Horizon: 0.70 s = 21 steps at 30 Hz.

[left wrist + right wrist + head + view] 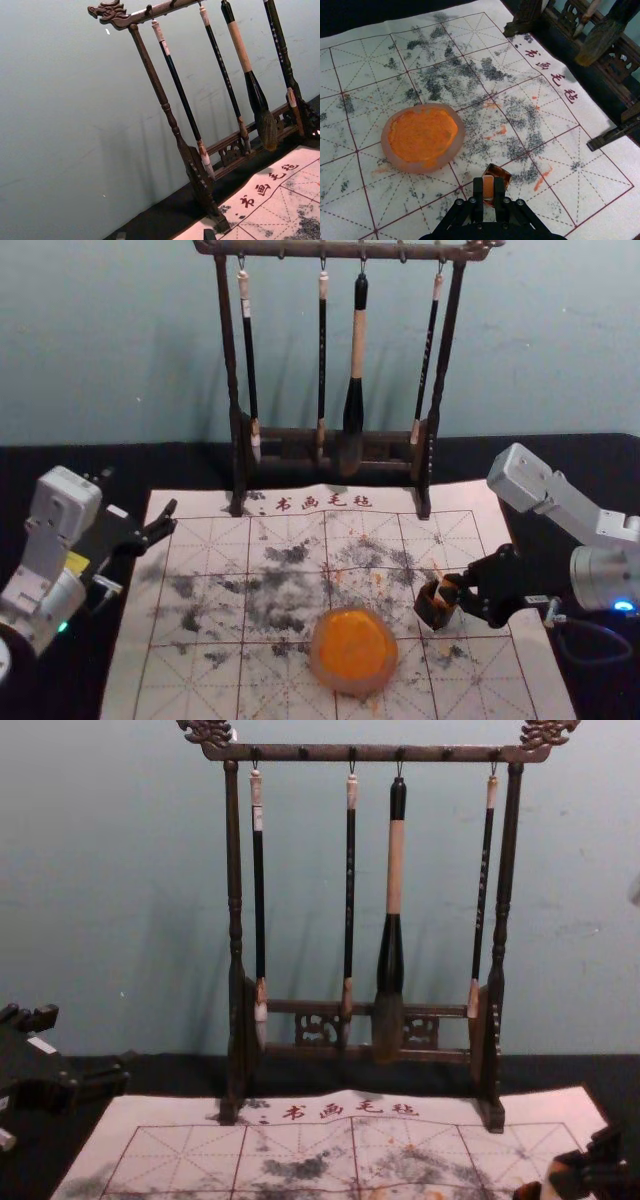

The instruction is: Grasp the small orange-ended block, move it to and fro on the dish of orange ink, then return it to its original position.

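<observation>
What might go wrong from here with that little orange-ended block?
The right pincer grips the small orange-ended block right by a boxy, glossy dark-brown piece, so moving it might tip or drag that. Being set back down after its time on the round, pale-rimmed dish of orange ink, it might smudge the white gridded mat, which shows orange smears.

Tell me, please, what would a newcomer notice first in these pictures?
Probably the dish of bright orange ink, on the grey-stained mat. Next, the dark rack behind, where four brushes hang in a row. Then, right of the dish in the head view, the right gripper, closed on the orange-ended block.
</observation>
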### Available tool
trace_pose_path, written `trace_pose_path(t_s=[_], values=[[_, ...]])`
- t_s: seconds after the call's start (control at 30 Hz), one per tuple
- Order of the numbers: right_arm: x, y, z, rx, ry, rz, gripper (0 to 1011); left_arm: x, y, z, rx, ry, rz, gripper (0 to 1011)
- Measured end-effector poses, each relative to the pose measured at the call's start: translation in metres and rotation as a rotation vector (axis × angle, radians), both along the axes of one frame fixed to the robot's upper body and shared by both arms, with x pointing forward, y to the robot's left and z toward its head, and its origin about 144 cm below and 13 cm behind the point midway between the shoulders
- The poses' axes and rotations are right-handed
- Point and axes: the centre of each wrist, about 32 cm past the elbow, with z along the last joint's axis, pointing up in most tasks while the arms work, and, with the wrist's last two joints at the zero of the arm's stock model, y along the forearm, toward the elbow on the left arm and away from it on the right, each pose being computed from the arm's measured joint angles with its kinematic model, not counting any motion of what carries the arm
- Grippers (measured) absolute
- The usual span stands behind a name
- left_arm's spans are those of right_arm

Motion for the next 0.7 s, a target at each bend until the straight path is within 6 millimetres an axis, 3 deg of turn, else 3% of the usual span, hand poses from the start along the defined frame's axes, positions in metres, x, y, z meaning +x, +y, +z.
trace_pose_path(t_s=[0.7], values=[[-0.0002, -0.0002, 0.0005, 0.001, -0.002, 0.0, 83, 0.0, 0.0, 0.0, 0.0, 0.0, 0.0, 1001]])
